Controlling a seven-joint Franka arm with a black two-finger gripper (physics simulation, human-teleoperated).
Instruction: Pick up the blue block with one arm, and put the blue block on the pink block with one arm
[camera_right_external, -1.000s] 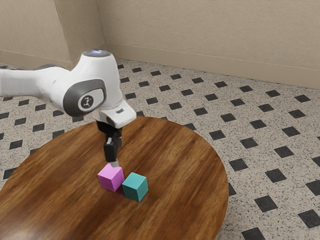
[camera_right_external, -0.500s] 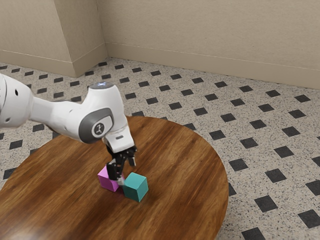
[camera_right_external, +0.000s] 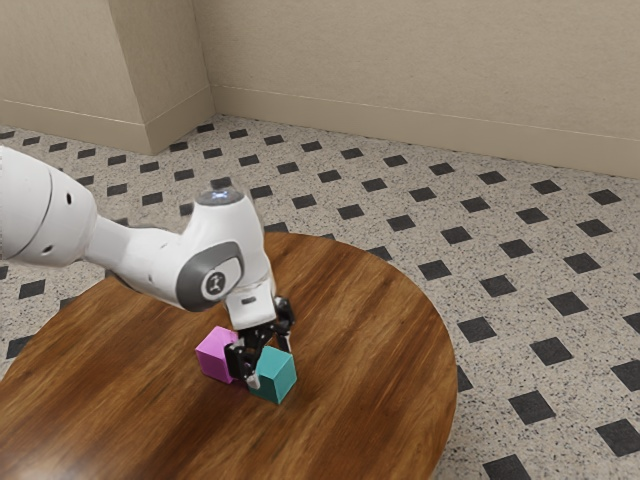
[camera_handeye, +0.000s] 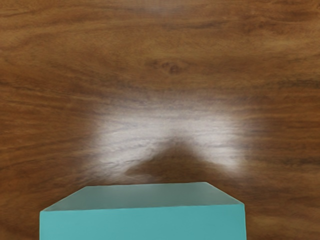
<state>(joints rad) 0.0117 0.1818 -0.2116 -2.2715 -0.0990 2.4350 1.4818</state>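
**Pincer set about the blue block; lift and stacking yet to be done**

The blue block (camera_right_external: 274, 378), teal in the render, is seen resting on the round wooden desk (camera_right_external: 390, 330), about midway across it and somewhat toward its near edge. The pink block (camera_right_external: 214, 352) stands just beside it on the exterior view's left, so close that the two appear to touch at a corner, though that cannot be settled. Nothing is stacked on the pink block, and neither block is raised from the desk.

The task is judged to be in its first part. The approach appears complete, while the grip, the lift, the carry over the pink block and the release are all left to be done.

The pincer (camera_right_external: 259, 345) is held low over the blue block with its fingers spread. One finger is placed in the narrow space between the two blocks and the other at the blue block's far side. No squeeze from both sides can be made out, so the pincer is taken to be open around the block rather than clamped on it.

The arm (camera_right_external: 150, 262) is brought in from the exterior view's left, bent down steeply at the wrist, with the hand pointed almost straight at the desk. In the wrist view the blue block (camera_handeye: 145, 217) is shown directly under the hand, its top face square to the camera, with bare wood grain (camera_handeye: 160, 70) beyond it.
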